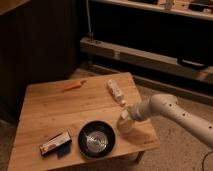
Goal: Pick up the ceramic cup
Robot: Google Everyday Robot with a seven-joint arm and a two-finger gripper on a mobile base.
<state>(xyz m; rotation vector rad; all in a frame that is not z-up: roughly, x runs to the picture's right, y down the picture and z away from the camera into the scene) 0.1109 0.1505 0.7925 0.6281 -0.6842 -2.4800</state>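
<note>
A dim room with a low wooden table [60, 112] filling the lower left of the frame. A white robot arm [170, 112] reaches in from the right edge and angles down and left over the table's right side.

At the end of the arm, the gripper [128, 116] sits just right of the frame's centre, lower half. It is closed on the top of the cup [123, 126]. The cup is small, pale and tapered. It stands near the table's right edge, just beside the bowl [97, 139] and to its right, apart from it. Whether the cup's base touches the tabletop cannot be told.

The bowl is round and black with a shiny inside, and stands near the table's front edge, low in the frame. To its left, in the lower left of the frame, lies a small flat box [55, 145] with a pale top and a blue side.

A white bottle [116, 92] lies on its side toward the table's far right corner, above the gripper in the frame. A thin orange object [74, 86] lies near the far edge, well apart from everything else.

Behind the table, a long low shelf [150, 55] crosses the upper right of the frame.
</note>
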